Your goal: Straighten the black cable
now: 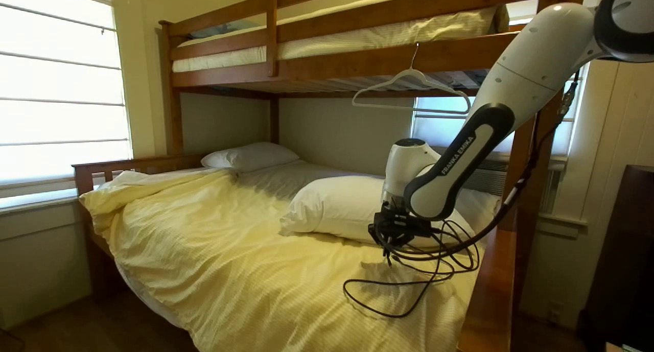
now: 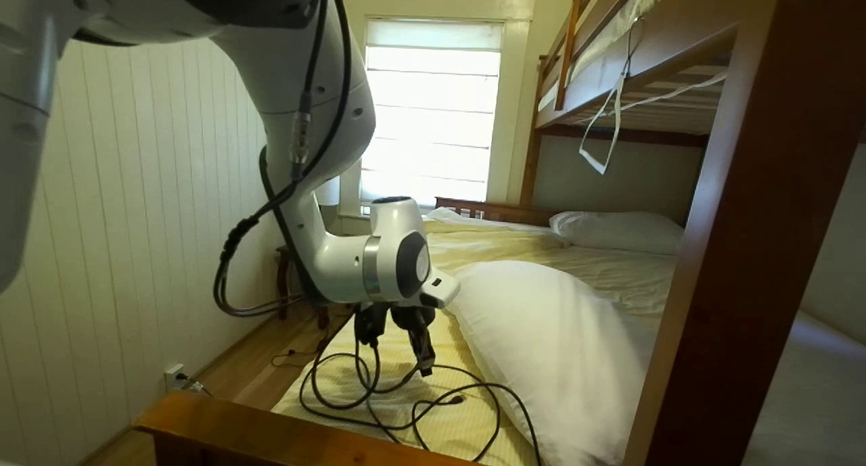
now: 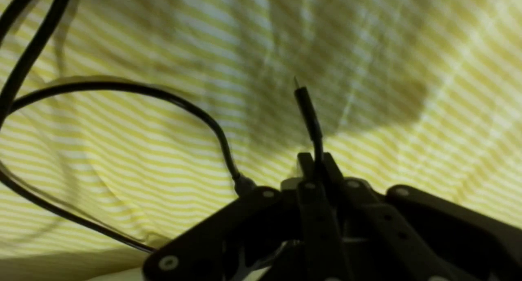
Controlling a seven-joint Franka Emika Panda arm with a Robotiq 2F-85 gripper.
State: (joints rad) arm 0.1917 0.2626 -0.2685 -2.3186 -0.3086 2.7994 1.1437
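Observed gripper (image 3: 318, 163) clamped on black cable (image 3: 308, 113) just behind one tip, right of centre in wrist view. Found loose loops at lower right in an exterior view, on yellow bedding (image 1: 230, 255). Judged liable to knot if pulled hard through crossing loops, to catch on arm cabling (image 1: 526, 174) overlapping there, or to slip free from so short a hold.

In an exterior view, the cable (image 1: 431, 279) lies partly on the worktop (image 1: 230, 270) (a bed), near right, before the near pillow (image 1: 337, 204); the far pillow (image 1: 260, 156) lies left.
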